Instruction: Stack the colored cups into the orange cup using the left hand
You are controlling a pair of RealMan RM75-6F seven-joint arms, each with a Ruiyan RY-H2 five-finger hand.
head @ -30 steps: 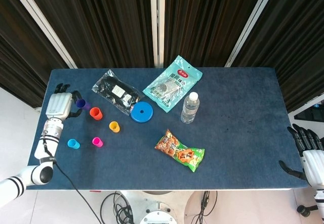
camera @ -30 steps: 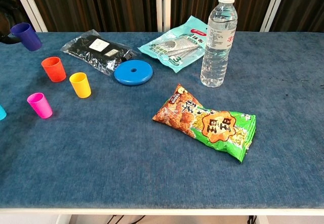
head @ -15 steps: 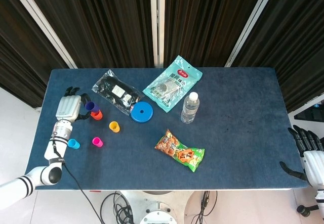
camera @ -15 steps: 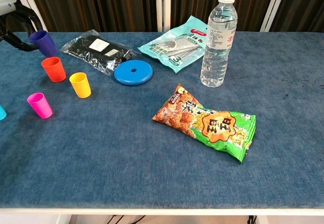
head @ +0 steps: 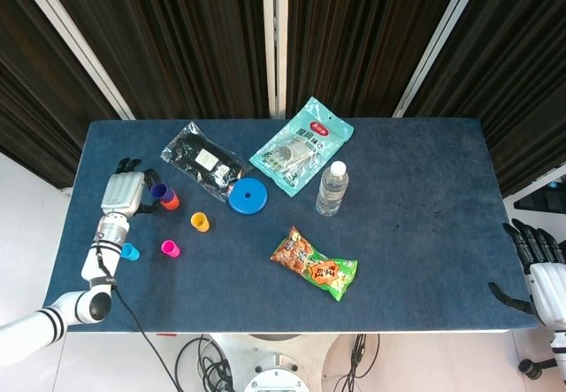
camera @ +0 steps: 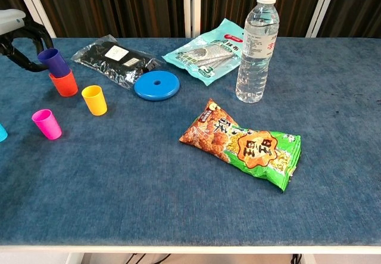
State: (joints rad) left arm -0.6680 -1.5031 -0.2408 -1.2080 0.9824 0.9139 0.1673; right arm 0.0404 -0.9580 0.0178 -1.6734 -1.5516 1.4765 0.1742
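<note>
Left hand: the left hand [head: 124, 194] holds the purple cup [camera: 53, 62] between dark fingers [camera: 24, 39], tilted, its base sitting in the mouth of the orange cup [camera: 63, 84].
Orange cup: upright on the blue table [head: 416, 233], directly under the purple cup and touching it.
Other cups: the yellow cup [camera: 94, 99] stands just right of the orange cup; the pink cup [camera: 46, 124] stands nearer the front edge; the light blue cup [head: 130, 251] sits left of the pink one, below the hand in the head view.
Right hand: the right hand [head: 538, 264] hangs off the table's right edge, far from the orange cup, fingers apart, holding nothing.
Surface: blue cloth-like tabletop; a blue disc [camera: 157, 86] and black packet [camera: 116, 58] lie right of the orange cup.
Room: dark slatted curtains [head: 195, 38] behind the table.
</note>
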